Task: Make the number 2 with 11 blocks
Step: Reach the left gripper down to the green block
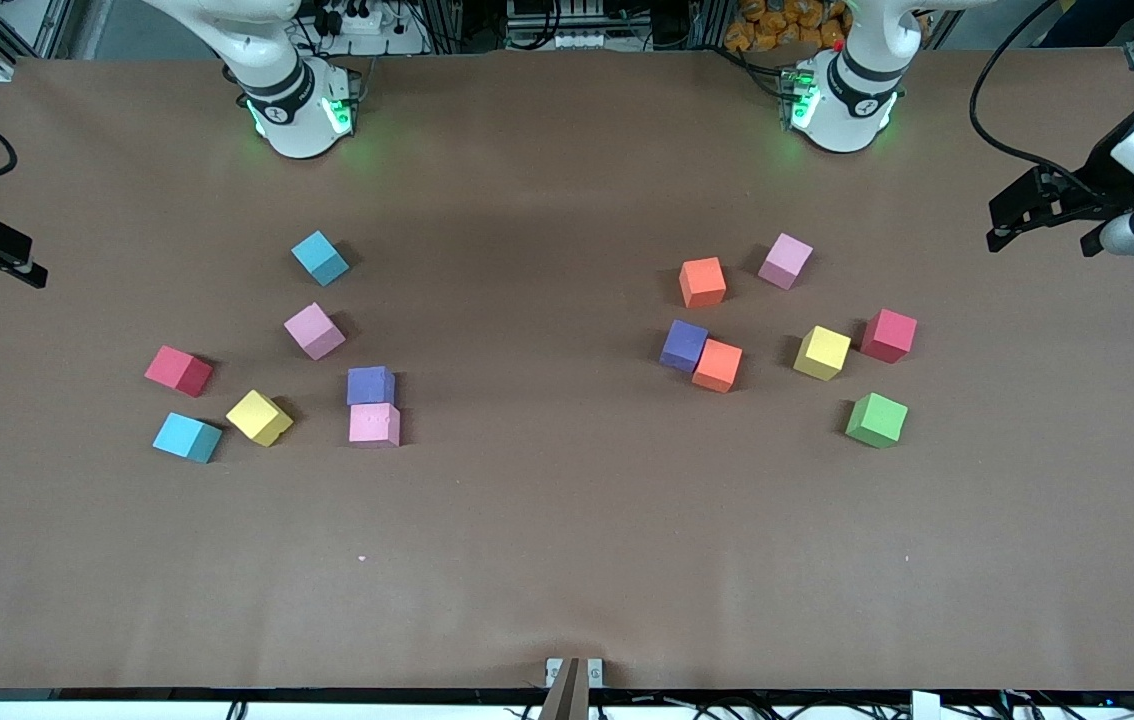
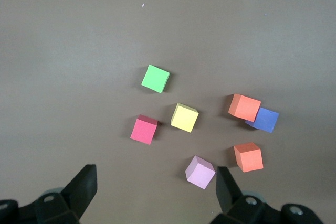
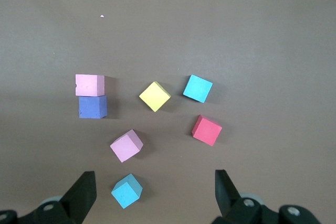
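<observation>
On the brown table (image 1: 567, 560) the blocks lie in two loose clusters, seven near each arm's end, no digit formed. Both arms wait high: left gripper (image 2: 156, 190) and right gripper (image 3: 155, 190) hang with fingers spread wide.

- Front view: high, facing the arm bases, covering the whole counter (image 1: 567, 560).
- Each wrist view looks straight down from above, sharing one cluster of blocks (image 2: 184, 117) with it.
</observation>
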`<action>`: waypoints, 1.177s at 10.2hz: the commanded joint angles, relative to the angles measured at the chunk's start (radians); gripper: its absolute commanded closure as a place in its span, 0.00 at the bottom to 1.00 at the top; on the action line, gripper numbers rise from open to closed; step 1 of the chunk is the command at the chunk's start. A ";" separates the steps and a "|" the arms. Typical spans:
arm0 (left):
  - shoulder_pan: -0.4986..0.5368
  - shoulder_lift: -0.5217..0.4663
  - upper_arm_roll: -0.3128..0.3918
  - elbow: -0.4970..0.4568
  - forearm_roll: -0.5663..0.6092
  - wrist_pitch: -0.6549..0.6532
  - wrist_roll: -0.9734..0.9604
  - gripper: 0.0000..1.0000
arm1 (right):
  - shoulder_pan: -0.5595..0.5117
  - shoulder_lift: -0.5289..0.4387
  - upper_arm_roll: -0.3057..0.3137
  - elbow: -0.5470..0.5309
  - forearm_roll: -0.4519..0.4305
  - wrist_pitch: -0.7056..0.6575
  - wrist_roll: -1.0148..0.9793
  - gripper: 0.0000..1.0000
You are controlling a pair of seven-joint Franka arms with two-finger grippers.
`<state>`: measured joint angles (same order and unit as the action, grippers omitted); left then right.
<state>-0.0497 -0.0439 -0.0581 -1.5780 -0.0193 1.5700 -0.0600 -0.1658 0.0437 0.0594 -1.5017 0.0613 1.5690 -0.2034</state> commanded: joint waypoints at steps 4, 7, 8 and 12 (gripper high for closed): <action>0.001 0.009 -0.018 0.018 0.050 -0.019 -0.012 0.00 | 0.000 0.005 0.005 0.020 -0.009 -0.007 0.006 0.00; 0.016 0.092 -0.014 0.009 0.053 -0.013 -0.056 0.00 | 0.002 0.005 0.007 0.020 -0.009 -0.006 0.007 0.00; 0.019 0.160 -0.012 0.009 0.074 0.020 -0.057 0.00 | 0.003 0.005 0.007 0.018 -0.008 -0.006 0.007 0.00; 0.034 0.347 -0.014 0.007 0.076 0.237 -0.035 0.00 | 0.008 0.005 0.005 0.020 -0.011 -0.006 0.007 0.00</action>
<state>-0.0192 0.2561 -0.0629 -1.5973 0.0345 1.7742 -0.0998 -0.1621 0.0441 0.0629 -1.4994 0.0607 1.5692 -0.2034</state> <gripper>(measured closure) 0.000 0.000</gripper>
